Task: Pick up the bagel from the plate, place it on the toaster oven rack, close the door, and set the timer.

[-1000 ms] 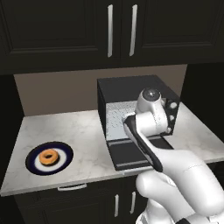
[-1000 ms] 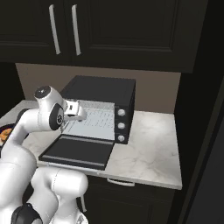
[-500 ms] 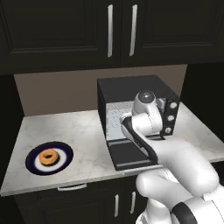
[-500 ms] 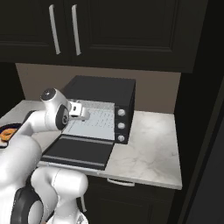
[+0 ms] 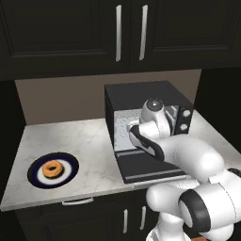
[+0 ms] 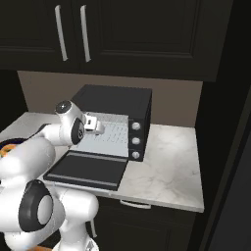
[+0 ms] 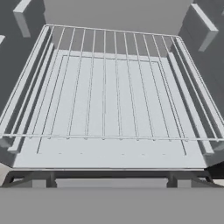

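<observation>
— Where's the bagel?

— The bagel (image 5: 52, 168) lies on the plate (image 5: 68, 163), at the left end of the worktop (image 5: 94, 146), well apart from me. In the right base view only a sliver of orange shows at the left edge, behind my arm.

— And the oven?

— The oven (image 5: 141, 94) stands on the worktop near the wall. Its door (image 5: 150, 167) is dropped flat toward the worktop's front edge; from the right side the door (image 6: 88, 169) lies open with its silver handle along the near edge. Three knobs (image 6: 134, 140) sit in a column on the oven's front right panel.

— Where's your hand?

— My fingers (image 6: 97, 125) are up at the mouth of the oven, above the open door. In the left base view my wrist hides them.

— Are they spread or pressed together?

— Spread; the tips are too small in the right base view, but the hand view shows them wide apart.

— What does the hand camera see?

— The rack (image 7: 109, 87), a silver wire grid running across the cavity between the two side walls, bare, with the pale oven floor under it. From the right, the rack (image 6: 110, 135) shows inside the opening.
</observation>
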Robot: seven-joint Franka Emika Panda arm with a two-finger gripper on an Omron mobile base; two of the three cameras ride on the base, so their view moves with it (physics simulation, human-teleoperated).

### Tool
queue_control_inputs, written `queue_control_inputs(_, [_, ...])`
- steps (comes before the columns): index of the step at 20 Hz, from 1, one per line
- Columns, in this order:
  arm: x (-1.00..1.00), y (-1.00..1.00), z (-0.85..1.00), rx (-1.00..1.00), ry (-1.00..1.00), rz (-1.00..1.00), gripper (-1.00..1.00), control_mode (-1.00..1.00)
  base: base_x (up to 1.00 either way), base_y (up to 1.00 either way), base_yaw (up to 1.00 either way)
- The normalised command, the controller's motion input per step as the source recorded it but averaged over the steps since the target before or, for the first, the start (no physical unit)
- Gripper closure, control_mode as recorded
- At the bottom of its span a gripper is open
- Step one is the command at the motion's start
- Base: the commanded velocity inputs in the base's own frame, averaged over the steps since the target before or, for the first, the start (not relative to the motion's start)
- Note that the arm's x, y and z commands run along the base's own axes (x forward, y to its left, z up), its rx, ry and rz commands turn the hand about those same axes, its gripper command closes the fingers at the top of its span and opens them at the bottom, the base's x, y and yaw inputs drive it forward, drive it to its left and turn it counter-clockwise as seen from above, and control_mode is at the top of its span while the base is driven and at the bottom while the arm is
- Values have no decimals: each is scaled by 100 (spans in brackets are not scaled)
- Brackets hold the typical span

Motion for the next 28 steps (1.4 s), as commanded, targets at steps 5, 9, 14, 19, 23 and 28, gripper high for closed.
queue_control_inputs(5, [32,0,-29,1,0,0,-100,-100,0,0,0])
queue_control_inputs(9, [37,0,-18,0,-1,0,-100,-100,0,0,0])
queue_control_inputs(14, [31,0,-6,0,-3,0,-100,-100,0,0,0])
queue_control_inputs(19, [27,0,-9,0,-1,0,-100,-100,0,0,0])
queue_control_inputs(23, [25,0,-14,0,0,0,-100,-100,0,0,0])
queue_control_inputs(28, [16,0,-15,1,0,0,-100,-100,0,0,0])
